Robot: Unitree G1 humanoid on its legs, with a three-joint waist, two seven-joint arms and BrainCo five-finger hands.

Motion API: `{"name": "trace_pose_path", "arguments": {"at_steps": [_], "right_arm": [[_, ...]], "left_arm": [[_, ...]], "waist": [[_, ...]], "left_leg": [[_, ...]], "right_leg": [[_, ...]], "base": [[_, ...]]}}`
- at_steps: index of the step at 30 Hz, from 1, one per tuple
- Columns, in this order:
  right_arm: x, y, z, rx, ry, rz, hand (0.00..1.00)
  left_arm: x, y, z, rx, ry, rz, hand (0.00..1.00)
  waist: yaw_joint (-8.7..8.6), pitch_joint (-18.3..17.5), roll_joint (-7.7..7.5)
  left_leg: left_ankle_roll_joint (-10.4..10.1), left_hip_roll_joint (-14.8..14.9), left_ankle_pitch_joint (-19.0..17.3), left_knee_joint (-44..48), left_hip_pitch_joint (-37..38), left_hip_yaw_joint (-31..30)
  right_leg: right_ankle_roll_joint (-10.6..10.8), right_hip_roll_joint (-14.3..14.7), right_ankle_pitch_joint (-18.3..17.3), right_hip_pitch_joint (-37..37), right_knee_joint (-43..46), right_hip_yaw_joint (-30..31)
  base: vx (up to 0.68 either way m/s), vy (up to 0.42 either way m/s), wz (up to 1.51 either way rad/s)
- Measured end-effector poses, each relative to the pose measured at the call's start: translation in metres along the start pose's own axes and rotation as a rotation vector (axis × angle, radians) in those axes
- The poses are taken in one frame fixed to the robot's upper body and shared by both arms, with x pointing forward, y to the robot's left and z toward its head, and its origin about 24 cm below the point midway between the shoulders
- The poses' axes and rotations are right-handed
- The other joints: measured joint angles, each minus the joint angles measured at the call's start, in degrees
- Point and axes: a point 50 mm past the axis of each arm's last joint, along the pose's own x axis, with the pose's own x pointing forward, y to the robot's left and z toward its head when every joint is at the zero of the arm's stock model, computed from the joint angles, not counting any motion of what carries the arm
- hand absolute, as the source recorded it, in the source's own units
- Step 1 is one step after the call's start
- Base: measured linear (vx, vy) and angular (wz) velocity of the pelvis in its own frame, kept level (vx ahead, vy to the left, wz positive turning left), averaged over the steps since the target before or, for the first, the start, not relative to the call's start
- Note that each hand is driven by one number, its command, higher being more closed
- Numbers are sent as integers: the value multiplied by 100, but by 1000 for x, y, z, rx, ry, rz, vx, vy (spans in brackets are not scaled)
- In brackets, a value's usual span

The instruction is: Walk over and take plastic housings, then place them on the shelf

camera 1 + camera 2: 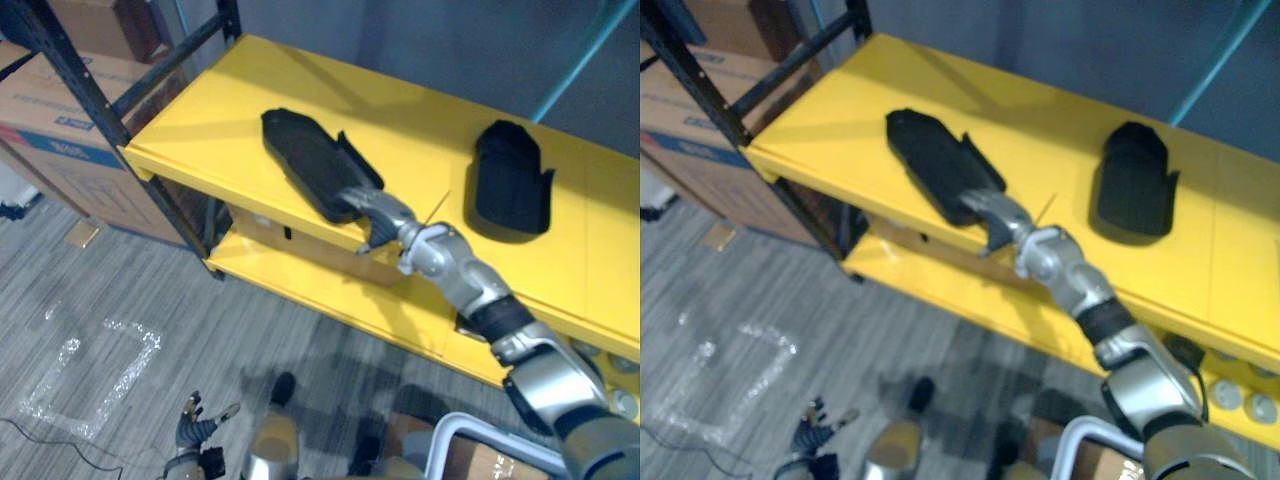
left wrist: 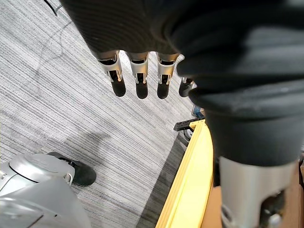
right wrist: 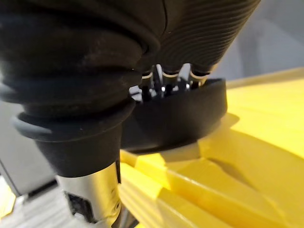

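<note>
Housing (image 1: 310,160) on shelf (image 1: 200,120), right hand (image 1: 375,212) at its near end, grip unreadable. Second housing (image 1: 510,175) well apart. Left hand (image 2: 141,76) relaxed, low.

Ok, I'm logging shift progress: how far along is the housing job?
The first housing already lies on the yellow shelf, apart from both hands. The right hand is at the near end of a second housing, which rests on the shelf; its grip is hidden. The left hand hangs low, open, empty. Still to do: let go and withdraw.

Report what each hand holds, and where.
Right hand meets the near end of the left plastic housing; grip cannot be told. Left hand holds nothing.
</note>
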Motion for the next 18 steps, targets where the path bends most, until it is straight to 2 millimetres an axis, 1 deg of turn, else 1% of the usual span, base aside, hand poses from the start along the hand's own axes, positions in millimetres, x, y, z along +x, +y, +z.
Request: {"name": "trace_pose_path", "arguments": {"at_steps": [2, 6, 8, 11, 14, 16, 18], "right_arm": [[3, -6, -3, -1, 28, -10, 100], [8, -16, -2, 32, 35, -51, 100], [10, -25, -6, 41, 63, -85, 100], [11, -28, -4, 70, 55, -105, 100], [12, -31, -6, 94, 58, -117, 100], [12, -32, -9, 102, 73, -121, 100], [12, -38, -10, 105, 74, -155, 100]], "left_arm": [[0, -1, 2, -33, -1, 0, 0], [0, -3, 4, -46, -6, -3, 0], [1, -4, 8, -59, -18, -5, 0], [1, -4, 8, -86, -6, -4, 0], [1, -4, 8, -87, -3, 0, 0], [1, -4, 10, -114, -8, 4, 0], [1, -4, 15, -123, -28, 8, 0]], "waist": [[64, 50, 52], [78, 184, 136], [82, 328, 143], [93, 463, 124], [99, 470, 123], [86, 537, 136], [77, 647, 154]], "left_leg": [[-37, -4, 27, 28, -31, -3], [-20, -28, 13, 85, -30, -19], [2, -25, -1, 85, -32, -62], [6, -32, 2, 87, -48, -73], [29, -35, 27, 92, -152, -77], [25, -35, 35, 102, -147, -78], [25, -29, 35, 131, -150, -80]], "right_leg": [[1, -2, -7, -31, 27, 0], [6, -18, -83, -48, 159, -5], [-6, -50, -158, -71, 265, -50], [-19, -102, -270, -132, 364, -104], [-19, -117, -270, -258, 433, -109], [-3, -119, -260, -255, 456, -109], [-11, -117, -267, -260, 494, -109]], "base": [[0, 0, 0], [-12, -13, 1], [-57, -17, 8], [-53, -12, 5], [-10, -6, 2], [0, 0, 0], [-10, -16, 0]]}}
